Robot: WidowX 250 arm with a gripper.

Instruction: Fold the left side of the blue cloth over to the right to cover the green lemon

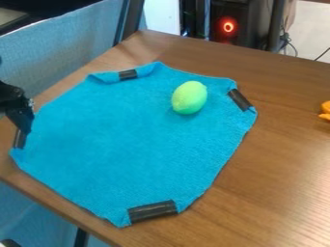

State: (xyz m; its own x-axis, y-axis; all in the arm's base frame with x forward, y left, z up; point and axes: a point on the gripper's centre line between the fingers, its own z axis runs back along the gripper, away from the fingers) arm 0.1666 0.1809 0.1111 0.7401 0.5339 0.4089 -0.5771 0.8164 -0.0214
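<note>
In the camera view, a black two-finger gripper (24, 129) hangs at the left edge, over the left corner of a blue cloth (122, 140) spread on a brown wooden table (283, 169). How far open the gripper is cannot be told from this angle, nor can contact with the cloth.

A yellow-green, lemon-shaped object (189, 98) lies on the upper right part of the cloth, well apart from the gripper. Black tape marks the cloth's corners: one strip (128, 75) at the top, another (240, 99) at the right just beside the lemon-shaped object, a third (152, 211) at the bottom and a fourth (20, 139) at the left, near the gripper.

An orange item (326, 111), partly cut off, sits at the table's right side. Light blue fabric (64, 46) hangs beyond the left edge, and a red ring light (228, 27) glows behind the table.
</note>
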